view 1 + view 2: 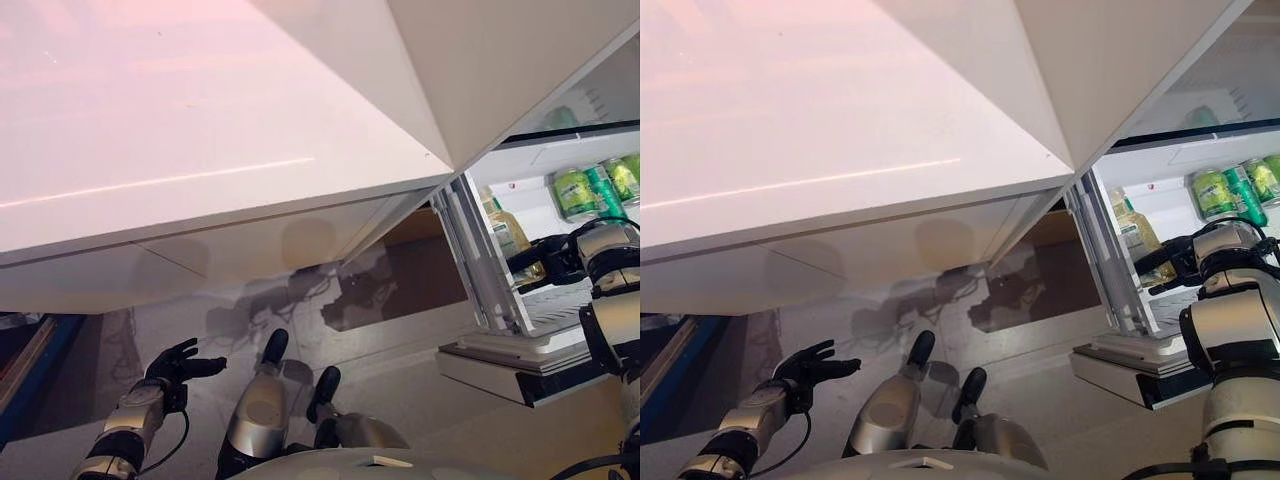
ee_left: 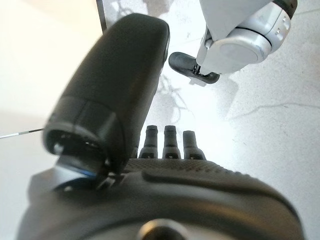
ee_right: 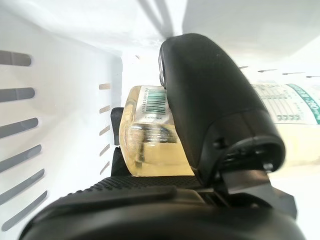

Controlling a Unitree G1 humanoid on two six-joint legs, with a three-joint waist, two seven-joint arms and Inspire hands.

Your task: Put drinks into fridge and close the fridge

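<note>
Yellow barcoded bottle (image 3: 150, 135) in right hand (image 3: 210, 110), inside fridge (image 1: 500, 290)

A pale yellow drink bottle (image 3: 150, 135) sits inside the open white fridge (image 1: 520, 150), green cans (image 1: 590, 190) shelved nearby.

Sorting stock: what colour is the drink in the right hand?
Pale yellow bottle, clearest in the right wrist view.

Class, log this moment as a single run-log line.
right hand: shut on bottle, inside fridge | left hand: open, idle | fridge: open
</note>
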